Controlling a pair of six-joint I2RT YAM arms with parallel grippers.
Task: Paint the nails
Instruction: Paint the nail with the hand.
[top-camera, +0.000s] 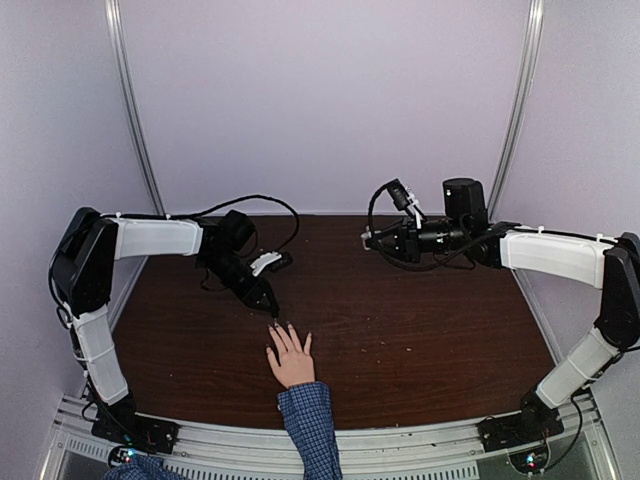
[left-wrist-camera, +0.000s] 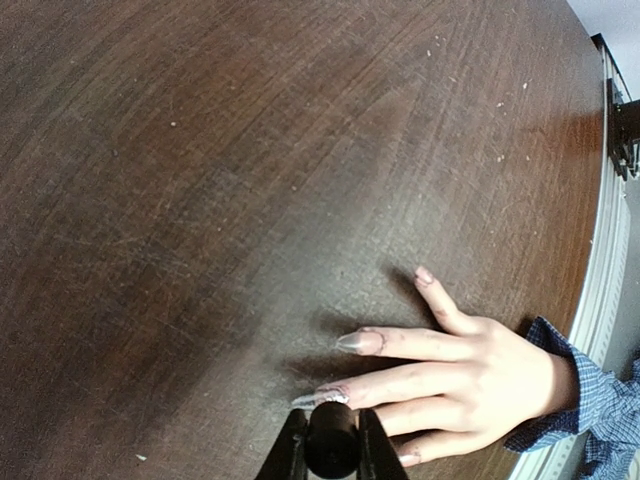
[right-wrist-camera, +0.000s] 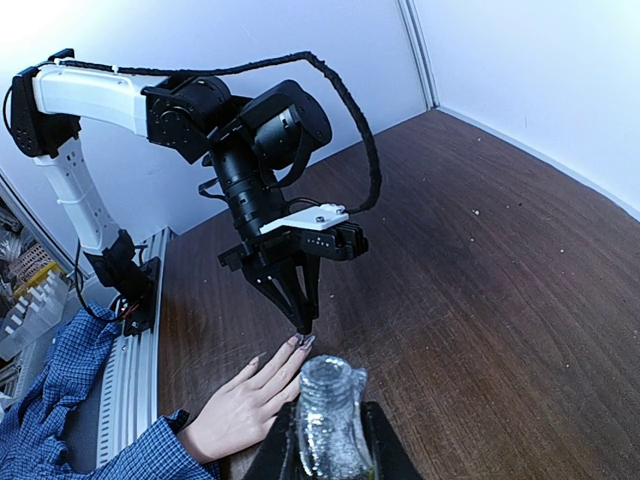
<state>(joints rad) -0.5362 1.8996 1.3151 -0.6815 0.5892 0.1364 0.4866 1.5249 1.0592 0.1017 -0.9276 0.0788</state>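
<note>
A light-skinned hand (top-camera: 292, 362) with a blue checked cuff (top-camera: 310, 415) lies flat, fingers spread, on the brown table (top-camera: 420, 330). Its long nails (left-wrist-camera: 358, 342) show in the left wrist view; the middle finger's nail (left-wrist-camera: 320, 398) looks glittery. My left gripper (top-camera: 272, 312) is shut on the black brush cap (left-wrist-camera: 332, 445) and points down at the fingertips, right over that middle nail. The brush tip itself is hidden. My right gripper (top-camera: 372, 240) is shut on the open, glittery polish bottle (right-wrist-camera: 325, 415) and holds it above the table just right of centre.
A black cable loops over the left arm to its wrist camera. The metal rail (top-camera: 400, 455) runs along the near edge. Purple walls close in the back and both sides.
</note>
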